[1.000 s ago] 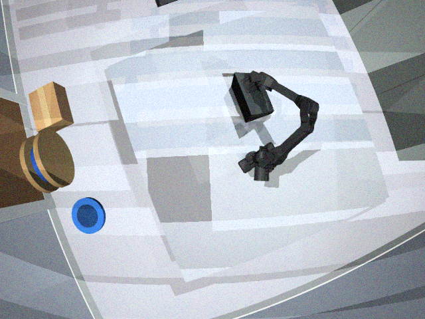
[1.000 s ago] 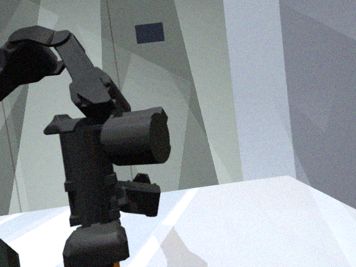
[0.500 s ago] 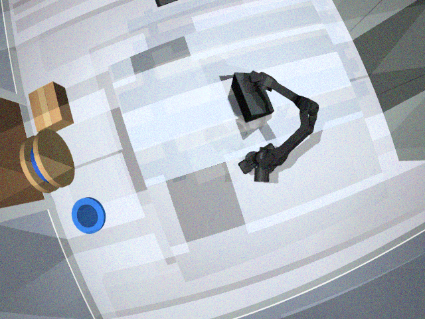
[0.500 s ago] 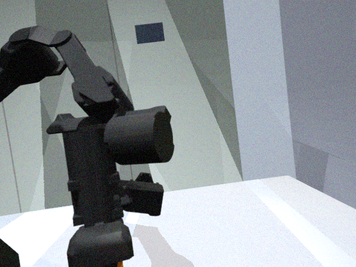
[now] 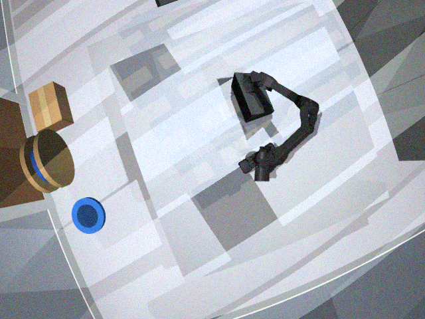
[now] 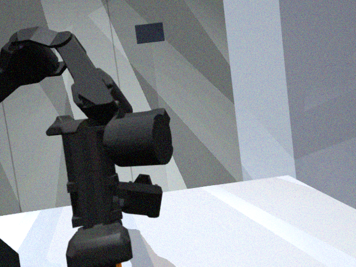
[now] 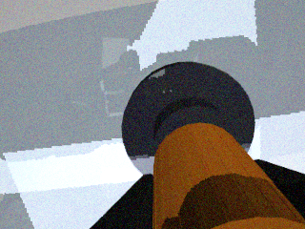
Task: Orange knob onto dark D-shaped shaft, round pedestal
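Note:
My gripper (image 7: 201, 177) is shut on the orange knob (image 7: 191, 153) (image 6: 118, 265), with a black finger on each side in the wrist view. The dark round pedestal (image 7: 224, 91) lies beyond the knob's far end in that view. A darker curved band shows on the pedestal around the knob's far end. The shaft cannot be made out, and the knob hides the middle of the pedestal. I cannot tell whether the knob touches the pedestal or how far down it sits. The arm hides both in the top view, and they are mostly below the frame in the exterior view.
In the top view the arm's base stands on a black box (image 5: 240, 99). Far left are a wooden box (image 5: 42, 106), a banded round container (image 5: 56, 161) and a blue round dish (image 5: 99, 215). Patchy light and shadow cover the table (image 5: 119, 268).

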Controlling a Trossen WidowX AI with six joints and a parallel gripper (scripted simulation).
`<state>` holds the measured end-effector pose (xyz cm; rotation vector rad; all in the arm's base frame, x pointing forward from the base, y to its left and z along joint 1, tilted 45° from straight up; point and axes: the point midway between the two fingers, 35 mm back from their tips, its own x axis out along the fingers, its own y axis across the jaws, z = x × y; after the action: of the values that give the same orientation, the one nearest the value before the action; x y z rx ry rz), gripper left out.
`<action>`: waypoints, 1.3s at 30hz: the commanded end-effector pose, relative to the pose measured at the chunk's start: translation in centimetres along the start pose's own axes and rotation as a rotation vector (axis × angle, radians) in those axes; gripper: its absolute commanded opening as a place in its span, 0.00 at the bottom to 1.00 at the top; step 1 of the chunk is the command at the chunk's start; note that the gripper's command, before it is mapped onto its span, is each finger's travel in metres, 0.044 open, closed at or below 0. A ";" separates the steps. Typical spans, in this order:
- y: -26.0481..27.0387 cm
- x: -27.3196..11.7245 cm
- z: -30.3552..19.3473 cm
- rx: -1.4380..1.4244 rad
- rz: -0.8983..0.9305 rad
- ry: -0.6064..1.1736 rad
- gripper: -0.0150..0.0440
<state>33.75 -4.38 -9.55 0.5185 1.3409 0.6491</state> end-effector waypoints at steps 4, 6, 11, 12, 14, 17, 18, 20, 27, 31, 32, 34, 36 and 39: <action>-0.2 -0.4 -0.1 0.001 0.000 -0.009 0.25; -0.3 -0.4 0.0 0.001 0.000 -0.009 0.25; -0.3 -0.2 0.0 0.001 0.000 -0.009 0.25; -0.3 0.0 0.0 0.001 0.001 -0.009 0.25; -0.3 0.1 0.1 0.001 0.001 -0.009 0.25; -0.3 0.1 0.1 0.001 0.001 -0.009 0.25; -0.3 0.1 0.1 0.001 0.001 -0.009 0.25; -0.3 0.1 0.1 0.001 0.001 -0.009 0.25; -0.2 -0.2 0.1 0.001 0.000 -0.009 0.25; 0.0 -0.4 0.1 -0.008 0.000 -0.009 0.25; 0.0 -0.4 0.1 -0.025 0.000 -0.009 0.25; 0.1 -0.4 0.1 -0.085 0.000 -0.009 0.25; 0.2 -0.4 0.1 -0.167 0.000 -0.009 0.25; 0.2 -0.4 0.1 -0.209 0.000 -0.009 0.25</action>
<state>33.68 -4.49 -9.40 0.4073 1.2835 0.7348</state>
